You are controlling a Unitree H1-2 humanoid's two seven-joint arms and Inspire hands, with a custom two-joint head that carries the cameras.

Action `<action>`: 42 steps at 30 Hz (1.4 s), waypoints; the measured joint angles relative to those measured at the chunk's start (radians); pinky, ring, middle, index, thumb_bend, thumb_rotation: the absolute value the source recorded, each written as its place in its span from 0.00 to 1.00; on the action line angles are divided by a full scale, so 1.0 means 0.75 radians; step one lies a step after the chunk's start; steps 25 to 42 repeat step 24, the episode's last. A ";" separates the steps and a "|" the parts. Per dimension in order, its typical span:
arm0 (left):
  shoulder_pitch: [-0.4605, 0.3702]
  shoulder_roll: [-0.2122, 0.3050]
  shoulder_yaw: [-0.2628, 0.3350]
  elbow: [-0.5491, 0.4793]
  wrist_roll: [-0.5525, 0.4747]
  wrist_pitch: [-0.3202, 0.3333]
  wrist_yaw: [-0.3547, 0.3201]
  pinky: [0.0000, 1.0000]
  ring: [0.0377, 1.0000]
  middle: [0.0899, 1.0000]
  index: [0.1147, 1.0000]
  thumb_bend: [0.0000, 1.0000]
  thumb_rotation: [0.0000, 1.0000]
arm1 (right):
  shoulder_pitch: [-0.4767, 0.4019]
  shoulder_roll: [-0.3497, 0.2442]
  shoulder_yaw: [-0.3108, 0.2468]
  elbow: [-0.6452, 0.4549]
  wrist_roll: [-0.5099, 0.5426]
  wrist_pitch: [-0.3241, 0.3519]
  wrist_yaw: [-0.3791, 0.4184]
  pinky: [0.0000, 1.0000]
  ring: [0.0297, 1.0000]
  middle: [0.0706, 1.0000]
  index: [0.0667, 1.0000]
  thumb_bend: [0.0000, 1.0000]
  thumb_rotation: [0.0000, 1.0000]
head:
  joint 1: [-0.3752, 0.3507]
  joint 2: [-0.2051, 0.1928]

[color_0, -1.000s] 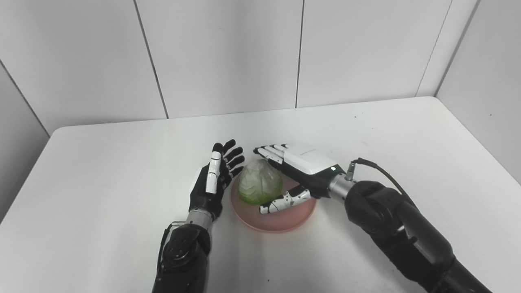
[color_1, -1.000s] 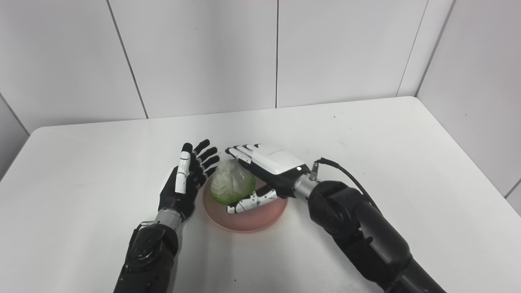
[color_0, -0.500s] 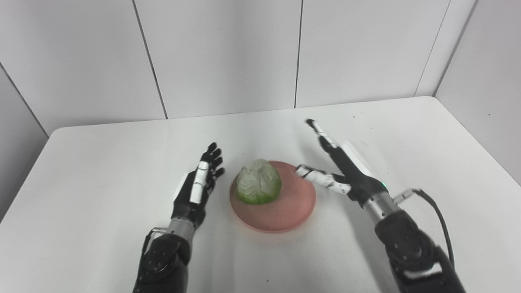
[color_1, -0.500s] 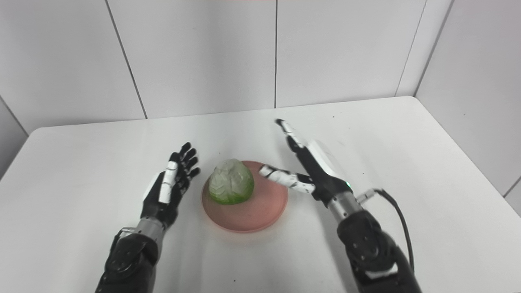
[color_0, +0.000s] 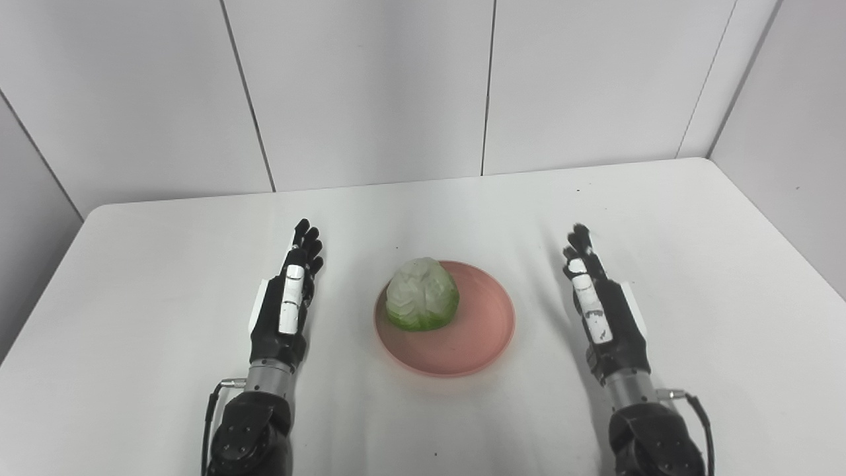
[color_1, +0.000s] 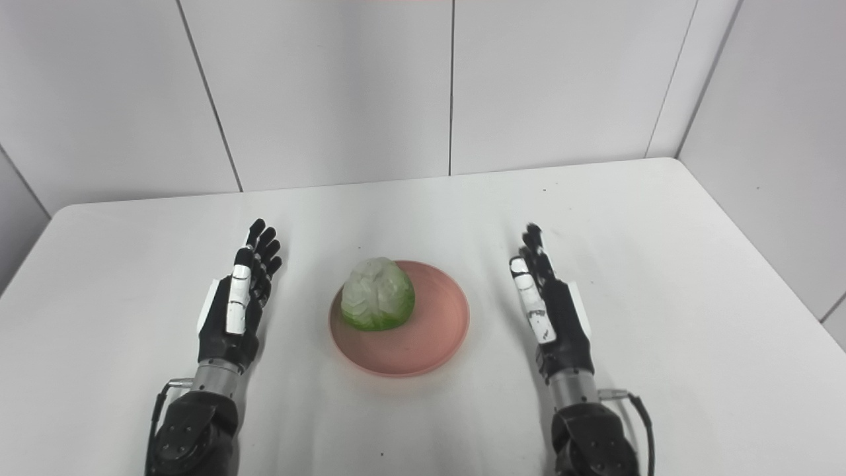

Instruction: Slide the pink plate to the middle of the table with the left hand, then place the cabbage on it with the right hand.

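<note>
Fingers [color_0: 305, 241] of both hands extended, empty. Cabbage [color_0: 422, 303] off-centre on pink plate [color_0: 476, 330]; risk: rolling off if worktop [color_0: 165, 264] jolted.

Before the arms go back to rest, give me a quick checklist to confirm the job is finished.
1. Cabbage on the pink plate: ok, on its left half.
2. Plate near the middle of the table: ok.
3. Right hand holds nothing, fingers straight: ok.
4. Left hand holds nothing, clear of the plate: ok.
5. Cabbage steady: cannot tell.
</note>
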 measured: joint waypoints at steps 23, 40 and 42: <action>0.186 -0.106 -0.001 -0.251 -0.037 0.279 0.074 1.00 1.00 1.00 1.00 0.68 1.00 | -0.048 -0.095 0.097 0.139 0.034 -0.037 0.060 1.00 1.00 1.00 1.00 0.69 0.89 | 0.170 0.010; 0.189 -0.105 -0.002 -0.258 -0.037 0.290 0.073 1.00 1.00 1.00 1.00 0.69 1.00 | -0.048 -0.095 0.097 0.138 0.034 -0.037 0.060 1.00 1.00 1.00 1.00 0.70 0.89 | 0.182 0.024; 0.189 -0.105 -0.002 -0.258 -0.037 0.290 0.073 1.00 1.00 1.00 1.00 0.69 1.00 | -0.048 -0.095 0.097 0.138 0.034 -0.037 0.060 1.00 1.00 1.00 1.00 0.70 0.89 | 0.182 0.024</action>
